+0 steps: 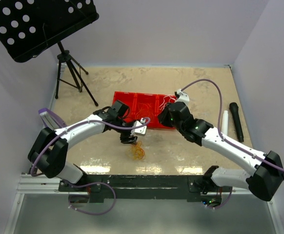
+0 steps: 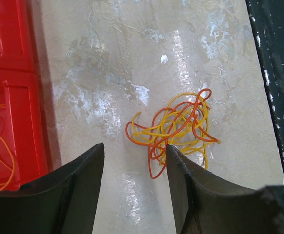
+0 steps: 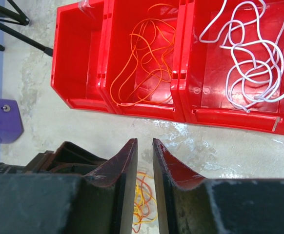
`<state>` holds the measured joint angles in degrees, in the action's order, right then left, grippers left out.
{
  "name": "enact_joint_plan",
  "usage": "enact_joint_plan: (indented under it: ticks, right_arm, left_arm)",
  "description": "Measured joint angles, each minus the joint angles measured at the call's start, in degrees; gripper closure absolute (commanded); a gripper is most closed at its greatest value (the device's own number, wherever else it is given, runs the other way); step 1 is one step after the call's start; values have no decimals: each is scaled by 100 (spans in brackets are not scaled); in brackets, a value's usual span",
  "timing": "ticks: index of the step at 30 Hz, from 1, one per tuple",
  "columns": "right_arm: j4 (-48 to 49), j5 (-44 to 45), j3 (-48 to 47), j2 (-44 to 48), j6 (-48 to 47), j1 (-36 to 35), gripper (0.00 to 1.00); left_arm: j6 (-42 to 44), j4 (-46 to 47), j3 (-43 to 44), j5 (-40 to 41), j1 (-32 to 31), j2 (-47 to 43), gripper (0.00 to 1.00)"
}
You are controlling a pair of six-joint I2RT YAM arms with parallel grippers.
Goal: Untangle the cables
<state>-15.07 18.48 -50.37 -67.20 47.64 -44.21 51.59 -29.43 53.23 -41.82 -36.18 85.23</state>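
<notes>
inside the red bin (image 3: 232, 116), only the right wrist resolves white cables (image 3: 252, 73).

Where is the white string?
The white cable lies loosely coiled inside the rightmost red bin, upper right of the right wrist view, next to the middle bin holding the orange cable.

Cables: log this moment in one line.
tangle: on table | left gripper: open, near it | right gripper: narrowly open, empty | orange cord, white cord: in separate bins

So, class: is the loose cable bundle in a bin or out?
Out: the bundle lies on the table, apart from the red bin.
</notes>
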Motion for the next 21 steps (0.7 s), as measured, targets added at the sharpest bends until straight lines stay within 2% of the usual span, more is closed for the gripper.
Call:
enact_joint_plan:
  ticks: [7, 9, 12, 15, 19, 21]
  right_arm:
    - [-33, 4, 76, 254, 98, -4, 80]
    - [-55, 4, 111, 315, 120, -4, 83]
    - [-96, 7, 122, 363, 146, -4, 84]
    - [-118, 26, 122, 398, 188, -4, 85]
    - [-129, 52, 146, 474, 232, -4, 86]
    - [-129, 50, 201, 540, 256, -4, 86]
  left_arm:
    - [476, -424, 131, -267, -35, 240, 52]
    - [619, -579, 131, -302, -39, 240, 61]
    - [673, -629, 131, -332, -48, 240, 79]
    - [645, -579, 131, -396, -63, 240, 85]
    - [549, -446, 138, -492, -72, 240, 100]
    - [435, -391, 177, -535, -72, 243, 100]
